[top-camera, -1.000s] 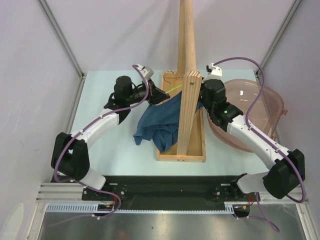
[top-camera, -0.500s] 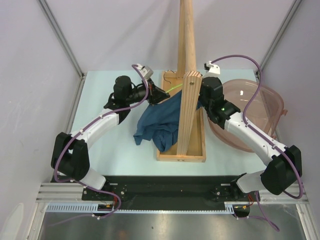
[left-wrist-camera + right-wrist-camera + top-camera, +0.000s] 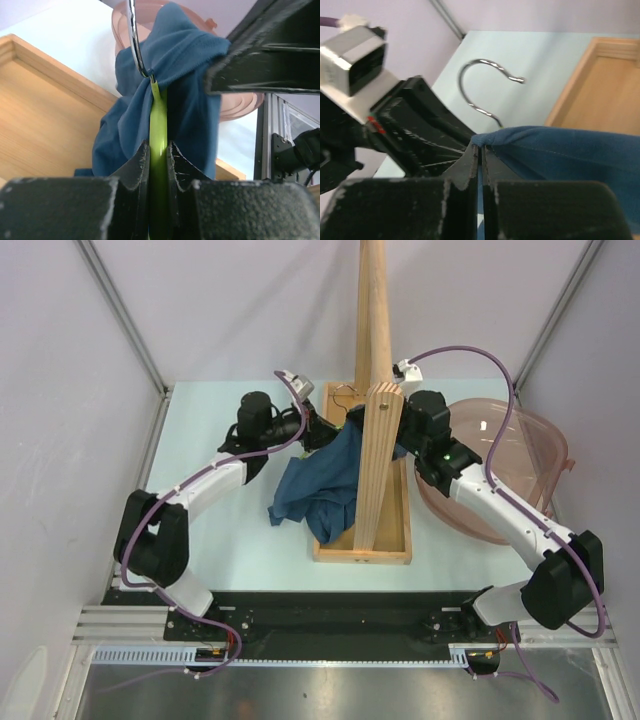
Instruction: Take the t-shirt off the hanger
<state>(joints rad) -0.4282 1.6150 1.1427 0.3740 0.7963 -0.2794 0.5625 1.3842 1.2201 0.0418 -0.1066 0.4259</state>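
Teal t-shirt in right claw

**Everything gathered round the stand at table centre**
From above, the wooden stand rises from its tray on the table, with the bowl just beside it at 3 o'clock. The t-shirt hangs at 9 o'clock, spilling over the tray wall onto the table. Inside it is the hanger, its hook above. The left gripper is at 10 o'clock, the right gripper at 2.

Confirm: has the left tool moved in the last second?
Yes. The left tool has shifted right, toward the tall wooden pole stand, shut on the thin lime-green hanger.
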